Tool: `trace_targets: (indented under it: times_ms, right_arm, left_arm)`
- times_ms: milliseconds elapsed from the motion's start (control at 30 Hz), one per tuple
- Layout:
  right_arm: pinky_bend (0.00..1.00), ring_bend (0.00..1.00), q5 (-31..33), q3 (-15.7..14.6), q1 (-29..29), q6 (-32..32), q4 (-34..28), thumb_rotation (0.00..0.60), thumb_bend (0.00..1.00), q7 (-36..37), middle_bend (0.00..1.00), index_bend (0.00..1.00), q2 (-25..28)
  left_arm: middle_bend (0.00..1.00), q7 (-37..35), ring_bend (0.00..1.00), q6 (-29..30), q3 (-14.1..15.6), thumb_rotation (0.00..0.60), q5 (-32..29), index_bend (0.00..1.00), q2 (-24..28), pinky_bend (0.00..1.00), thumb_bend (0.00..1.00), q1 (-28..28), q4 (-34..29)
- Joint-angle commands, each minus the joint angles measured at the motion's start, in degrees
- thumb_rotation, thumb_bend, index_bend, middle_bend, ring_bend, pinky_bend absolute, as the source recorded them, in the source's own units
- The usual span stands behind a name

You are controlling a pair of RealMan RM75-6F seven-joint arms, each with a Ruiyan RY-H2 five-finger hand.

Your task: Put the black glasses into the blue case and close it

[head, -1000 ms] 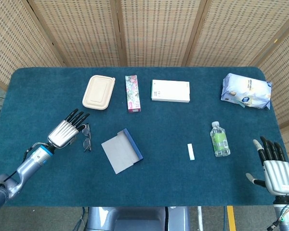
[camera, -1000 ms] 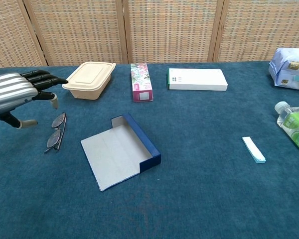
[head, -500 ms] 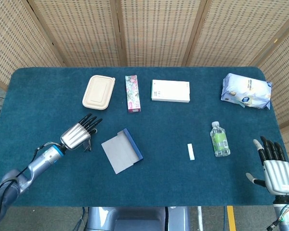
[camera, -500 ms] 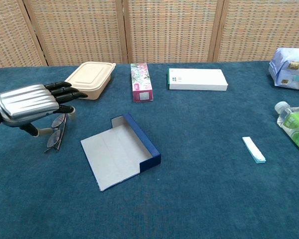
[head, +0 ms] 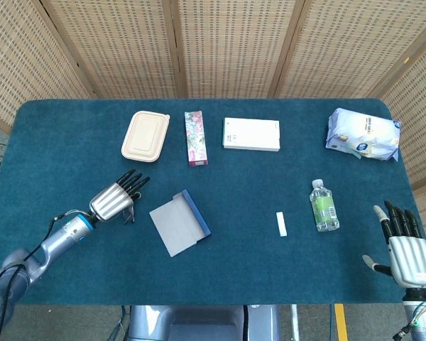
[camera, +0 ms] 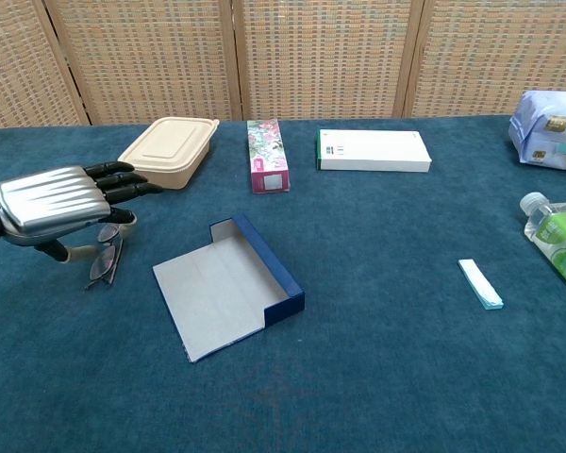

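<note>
My left hand (camera: 55, 204) hovers low over the black glasses (camera: 104, 260), palm down, fingers stretched out flat and slightly apart, holding nothing; the thumb hangs beneath, and I cannot tell whether it touches the frame. The glasses lie on the desk (camera: 377, 359) directly under my palm and fingers, so that in the head view only a sliver of them shows beside the thumb. In the chest view both lenses and a temple peek out below the hand. Their long axis seems to run roughly across my fingers, front to back on the desk, which I judge means the thumb and fingers must close across the narrow width of the frame, not along it. The blue case (camera: 228, 285) lies open just beyond my fingertips and toward my right hand's side, its grey inside facing up and its blue wall on the right-hand edge; there is a clear strip of desk between it and the glasses. My right hand (head: 405, 249) rests well apart from all this, at the opposite end of the desk, open with fingers spread and empty. So the left hand is plainly the nearer one, and the pickup, as I judge it, is not yet made.
</note>
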Motion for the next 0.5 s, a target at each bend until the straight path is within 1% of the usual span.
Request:
trace_targets:
  times_ms: [33,167,500]
  right_arm:
    - [0.0,0.0,0.0,-0.01,-0.01,0.01,0.04,0.6,0.0,0.03,0.0,0.06,-0.01]
    - [0.0,0.0,-0.01,0.0,0.01,0.02,0.0,0.6,0.0,0.0,0.0,0.06,-0.02]
    - [0.0,0.0,-0.03,-0.03,0.01,0.01,0.0,0.6,0.0,0.06,0.0,0.06,0.01]
  left_arm:
    - [0.0,-0.14,0.0,-0.07,0.24,0.6,-0.23,0.45,-0.07,0.0,0.36,0.15,0.13]
    - [0.0,-0.15,0.0,0.15,0.56,0.6,-0.53,0.55,-0.17,0.0,0.37,0.42,0.44]
    - [0.0,-1.28,0.0,1.65,0.42,0.6,-1.75,0.65,-0.08,0.0,0.43,1.22,0.62]
